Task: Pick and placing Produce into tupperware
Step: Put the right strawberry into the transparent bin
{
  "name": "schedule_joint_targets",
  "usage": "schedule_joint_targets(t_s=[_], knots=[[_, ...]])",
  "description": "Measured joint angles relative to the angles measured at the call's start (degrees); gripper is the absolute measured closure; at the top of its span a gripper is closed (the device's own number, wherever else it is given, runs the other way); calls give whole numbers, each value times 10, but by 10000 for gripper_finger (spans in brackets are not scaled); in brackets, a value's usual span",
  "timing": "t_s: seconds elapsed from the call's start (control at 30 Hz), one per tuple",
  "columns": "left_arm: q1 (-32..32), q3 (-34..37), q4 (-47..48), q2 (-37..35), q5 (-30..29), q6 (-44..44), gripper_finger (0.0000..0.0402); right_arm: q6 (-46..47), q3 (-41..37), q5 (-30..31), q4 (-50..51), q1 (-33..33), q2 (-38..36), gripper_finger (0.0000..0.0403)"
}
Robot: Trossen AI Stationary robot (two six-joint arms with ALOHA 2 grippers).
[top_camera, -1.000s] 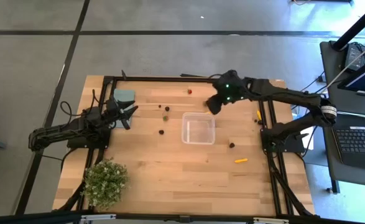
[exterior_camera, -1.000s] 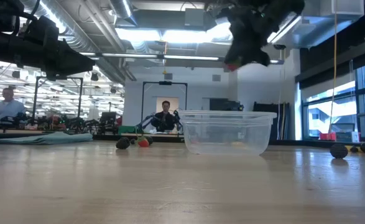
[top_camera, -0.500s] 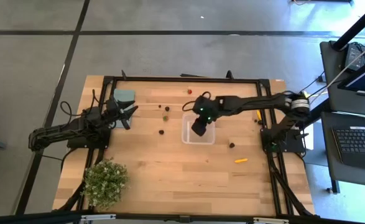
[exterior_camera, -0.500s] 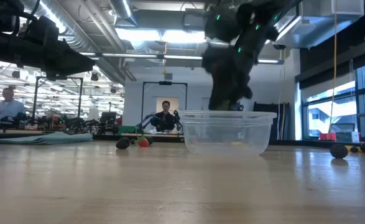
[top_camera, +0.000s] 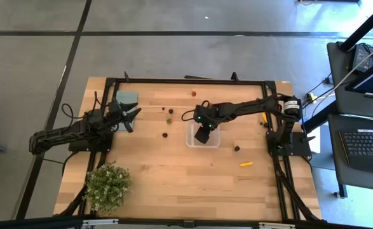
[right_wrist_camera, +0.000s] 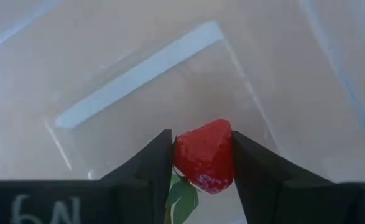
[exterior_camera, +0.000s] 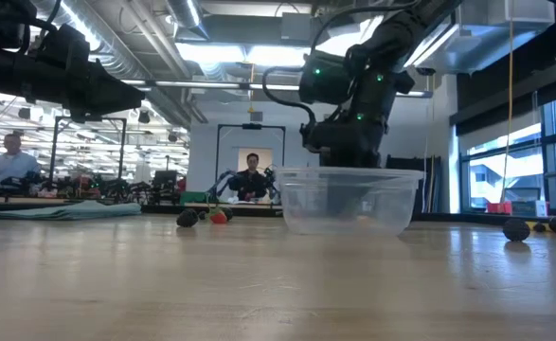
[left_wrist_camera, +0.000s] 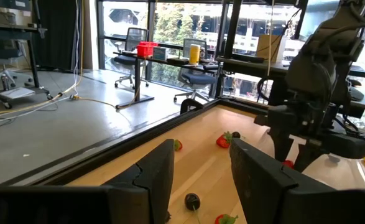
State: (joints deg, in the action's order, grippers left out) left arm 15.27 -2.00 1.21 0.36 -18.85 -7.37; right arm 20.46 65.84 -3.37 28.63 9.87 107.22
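Grey concrete floor (top_camera: pixel 40 57), tall windows (left_wrist_camera: pixel 188 31), office chairs (left_wrist_camera: pixel 131 43), bright ceiling lights (exterior_camera: pixel 249 55)

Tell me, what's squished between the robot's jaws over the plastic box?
A red toy strawberry, held in the right gripper above the clear box; the right wrist view shows it.

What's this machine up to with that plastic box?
The right gripper holds a little red toy strawberry between its fingers, just above the floor of the clear tupperware. The left gripper waits near the table's left edge. Other toy produce lies scattered on the wooden table.
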Motion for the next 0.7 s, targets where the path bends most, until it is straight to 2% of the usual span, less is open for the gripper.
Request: schedule_joint_targets(t_s=[0.47, 0.7], knots=[[0, 0, 0, 0, 0, 0, 253, -12, 5, -14, 3, 0, -1, 180], [0, 0, 0, 0, 0, 0, 253, -32, 101, -12, 81, 1, -1, 156]])
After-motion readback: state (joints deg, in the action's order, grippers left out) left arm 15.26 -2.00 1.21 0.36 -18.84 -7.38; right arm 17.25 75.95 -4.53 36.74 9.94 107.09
